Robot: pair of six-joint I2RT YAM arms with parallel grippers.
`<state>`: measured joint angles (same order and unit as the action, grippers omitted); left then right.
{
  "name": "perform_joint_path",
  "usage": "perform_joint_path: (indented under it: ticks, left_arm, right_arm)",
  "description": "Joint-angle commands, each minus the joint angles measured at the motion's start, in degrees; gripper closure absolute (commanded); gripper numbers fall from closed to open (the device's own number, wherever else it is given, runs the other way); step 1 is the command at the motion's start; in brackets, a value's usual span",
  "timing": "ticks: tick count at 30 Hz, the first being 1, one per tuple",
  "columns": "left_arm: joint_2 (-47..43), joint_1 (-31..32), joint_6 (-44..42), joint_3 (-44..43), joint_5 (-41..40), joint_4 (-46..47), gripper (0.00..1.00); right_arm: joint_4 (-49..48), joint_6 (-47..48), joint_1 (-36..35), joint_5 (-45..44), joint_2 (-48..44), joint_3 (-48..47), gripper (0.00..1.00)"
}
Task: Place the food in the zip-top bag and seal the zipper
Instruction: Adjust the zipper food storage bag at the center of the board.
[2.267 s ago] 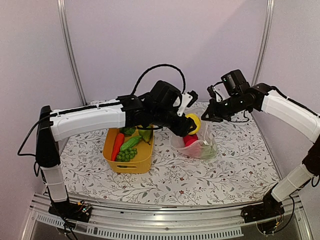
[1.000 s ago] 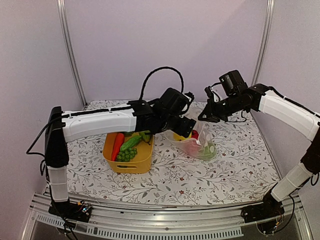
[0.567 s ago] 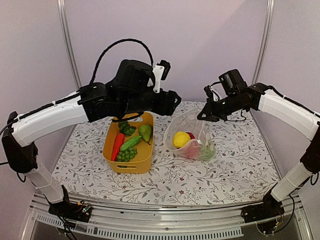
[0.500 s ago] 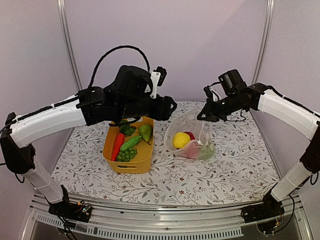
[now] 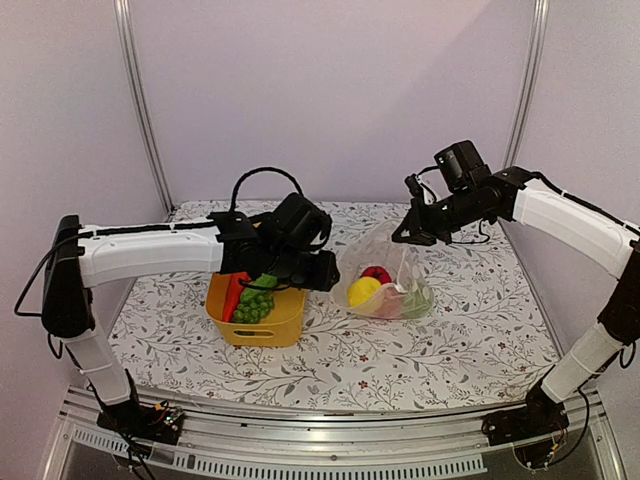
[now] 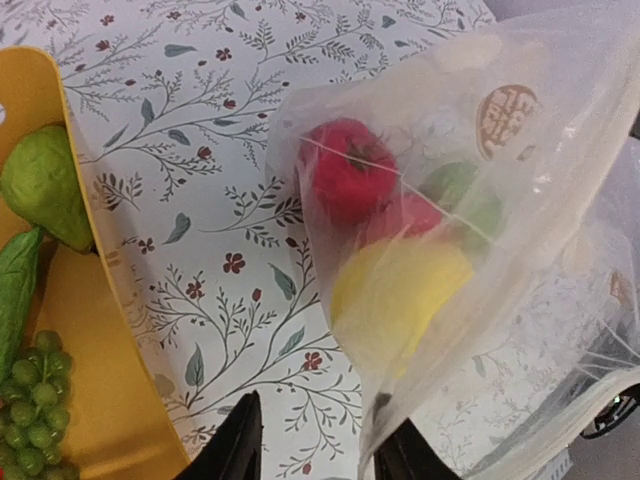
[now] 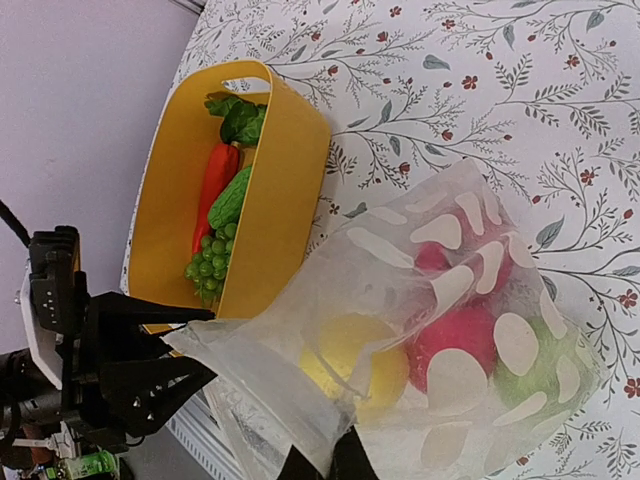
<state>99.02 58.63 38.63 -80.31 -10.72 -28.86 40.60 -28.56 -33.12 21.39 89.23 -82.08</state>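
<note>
Our white-shelled left arm (image 5: 150, 252) and white-shelled right arm (image 5: 572, 218) have black joints; we see a black cable loop (image 5: 262, 171) on the left.

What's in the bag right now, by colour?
red pieces: 2
yellow piece: 1
green piece: 1
total in bag: 4
</note>
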Motion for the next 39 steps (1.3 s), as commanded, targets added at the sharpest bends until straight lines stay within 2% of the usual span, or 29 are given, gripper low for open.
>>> perform_joint_path:
  ticks: [1, 2, 4, 5, 7, 10, 13, 15, 18, 22, 25, 30, 35, 37, 39]
  left_arm:
    - [4.0, -4.3, 4.6, -3.5, 9.0, 0.7, 0.68]
    - [4.8, -4.7, 3.8, -4.2, 12.3, 2.2, 0.74]
    - [6.4, -5.0, 1.8, -6.6, 15.0, 3.6, 0.96]
    - [7.2, -4.9, 0.9, -8.3, 15.6, 3.7, 1.00]
    - [8.1, -4.9, -0.7, -12.4, 16.6, 3.1, 1.00]
    - [6.3, -3.1, -4.6, -19.2, 11.8, 2.9, 1.00]
    - [3.8, -2.8, -6.8, -16.4, 7.7, 9.4, 1.00]
    - [4.8, -4.6, -3.8, -15.3, 9.3, 10.3, 1.00]
    - [9.0, -7.0, -0.7, -18.3, 15.2, 7.9, 1.00]
    - [12.0, -7.3, -0.7, -21.4, 17.4, 6.1, 1.00]
    - [11.6, -7.2, -1.0, -21.0, 17.0, 7.0, 1.00]
    - [11.0, -7.3, -2.2, -20.8, 16.5, 6.4, 1.00]
    - [10.3, -7.5, -1.9, -20.2, 16.5, 6.2, 1.00]
    - [9.9, -7.6, -2.0, -20.3, 16.4, 6.3, 1.00]
    - [9.5, -7.6, -2.1, -20.5, 16.1, 6.7, 1.00]
  right_arm:
    - [-0.7, 0.0, -0.5, 0.3, -0.2, -0.1, 1.00]
    - [-0.8, 0.0, -0.5, 0.2, -0.4, 0.2, 1.00]
    - [-0.6, 0.1, -0.5, 0.1, -0.6, 0.4, 1.00]
    - [-0.3, 0.1, -0.5, 0.2, -0.6, 0.2, 1.00]
    - [1.3, 0.5, -0.7, -0.3, -0.5, -0.7, 0.97]
    - [8.7, 1.6, -1.8, -4.7, 0.9, -5.2, 0.81]
    - [15.6, 2.5, -3.3, -8.9, 2.7, -9.4, 0.68]
    - [17.1, 1.8, -3.6, -10.6, 2.7, -9.5, 0.67]
    - [17.9, 1.2, -3.6, -13.2, 2.4, -9.2, 0.68]
    - [16.2, 1.6, -3.6, -14.1, 2.7, -7.3, 0.84]
    - [15.1, 1.9, -3.6, -12.8, 4.1, -6.8, 0.86]
    - [14.7, 0.9, -3.6, -13.0, 5.5, -6.9, 0.76]
    - [16.3, -0.3, -3.6, -13.5, 4.7, -7.5, 0.74]
    - [15.9, -1.3, -3.6, -14.1, 2.9, -6.3, 0.63]
    - [14.4, -1.8, -3.6, -12.8, 2.4, -4.3, 0.59]
